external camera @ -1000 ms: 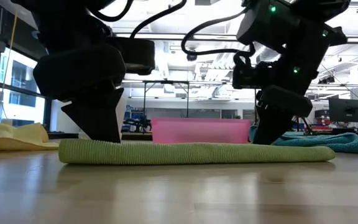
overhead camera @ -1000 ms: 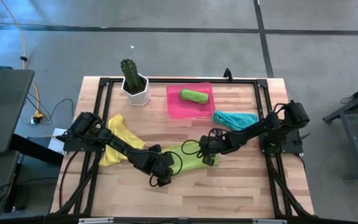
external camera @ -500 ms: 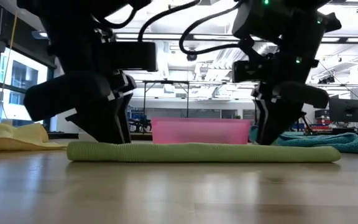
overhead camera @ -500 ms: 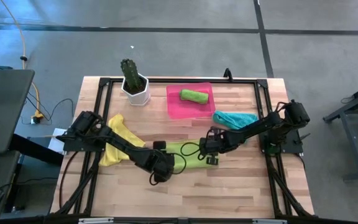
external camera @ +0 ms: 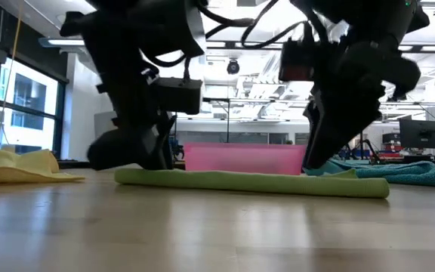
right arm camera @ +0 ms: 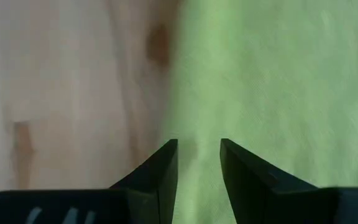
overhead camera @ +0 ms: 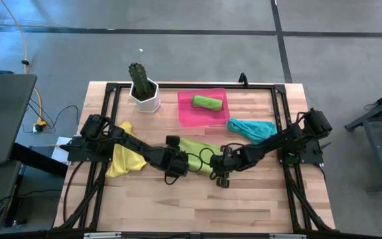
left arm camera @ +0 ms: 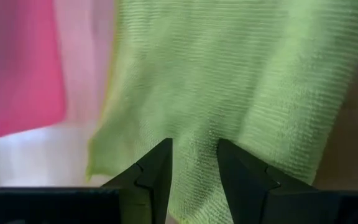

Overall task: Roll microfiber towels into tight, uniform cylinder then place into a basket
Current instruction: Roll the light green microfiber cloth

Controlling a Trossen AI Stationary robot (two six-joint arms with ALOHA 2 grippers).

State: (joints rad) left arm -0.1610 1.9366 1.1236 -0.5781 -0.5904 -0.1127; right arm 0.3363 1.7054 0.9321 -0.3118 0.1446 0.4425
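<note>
Robotics lab or workshop, bare concrete floor [overhead camera: 178, 50], exposed ceiling ducts [external camera: 240, 91], wooden bench [overhead camera: 197, 199] on black frame, monitor [external camera: 416, 134] behind

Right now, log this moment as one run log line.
left gripper: on flat lime green towel | right gripper: on same towel | rolled green towel: in pink basket | teal towel, yellow towel: waiting

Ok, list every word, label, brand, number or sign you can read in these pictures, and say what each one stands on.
None: no readable text in any view.
Towels, pink basket, white cactus pot, wooden table: no print or labels showing.
Both arms: no marking that can be read.
Room behind the table in the low view: a monitor and fittings, too far and blurred to read anything.
</note>
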